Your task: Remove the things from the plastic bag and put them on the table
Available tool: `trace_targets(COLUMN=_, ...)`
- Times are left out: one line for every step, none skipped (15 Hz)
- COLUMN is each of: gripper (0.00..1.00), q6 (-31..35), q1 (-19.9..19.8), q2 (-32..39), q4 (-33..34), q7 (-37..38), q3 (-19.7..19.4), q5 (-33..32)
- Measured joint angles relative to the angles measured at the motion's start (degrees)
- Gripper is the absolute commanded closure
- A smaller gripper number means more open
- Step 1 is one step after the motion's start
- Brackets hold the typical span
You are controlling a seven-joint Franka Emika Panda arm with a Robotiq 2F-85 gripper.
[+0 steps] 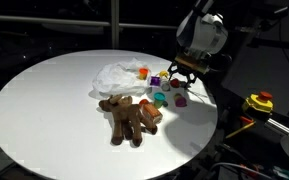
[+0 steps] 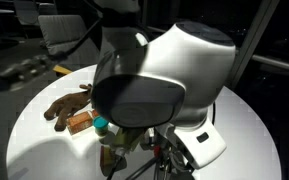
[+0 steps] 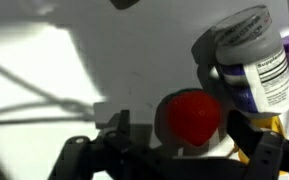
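Jaws, spread wide, straddle a red object (image 3: pixel 189 115) at two o'clock on the table (image 1: pixel 44 110), seemingly lining up a lift beside the bag (image 1: pixel 119 75).

Robot arm. The wrist housing (image 2: pixel 199 60) is a smooth, rounded white shell, closed on one face by a glossy dark grey cap (image 2: pixel 134 100). A small white block (image 2: pixel 206 148) adjoins it below. The claw (image 1: pixel 181 72) is matte black and built of jointed linkage bars. Its fingers (image 3: pixel 112 140) show as angular black silhouettes in the wrist view.
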Motion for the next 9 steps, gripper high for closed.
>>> trace_targets(gripper=0.0, q6=0.08, q1=4.22, q2=-1.11, q4=-1.17, q7=4.29, q3=-4.27, q5=-4.28)
trace_targets(gripper=0.0, q6=0.07, q1=8.61, q2=-2.22, q4=-2.41, q7=8.8, q3=-8.79, q5=-9.02)
trace_targets(gripper=0.0, q6=-0.06, q1=13.03, q2=-3.17, q4=-3.48, q7=13.42, q3=-13.4, q5=-14.15)
trace_targets(gripper=0.0, q6=-0.57, q1=17.33, q2=-3.91, q4=-4.11, q7=17.9, q3=-17.88, q5=-19.3)
trace_targets(gripper=0.0, q6=-1.79, q1=21.65, q2=-4.54, q4=-4.16, q7=22.14, q3=-22.31, q5=-24.42)
trace_targets(gripper=0.0, q6=-3.7, q1=25.99, q2=-5.32, q4=-3.77, q7=25.83, q3=-26.57, q5=-28.93)
trace_targets(gripper=0.0, q6=-6.27, q1=30.2, q2=-6.31, q4=-3.06, q7=28.59, q3=-30.35, q5=-32.51)
trace_targets(gripper=0.0, q6=-9.18, q1=33.92, q2=-7.58, q4=-2.0, q7=31.07, q3=-33.37, q5=-35.99)
trace_targets(gripper=0.0, q6=-11.86, q1=36.39, q2=-8.81, q4=-0.78, q7=33.34, q3=-34.92, q5=-39.17)
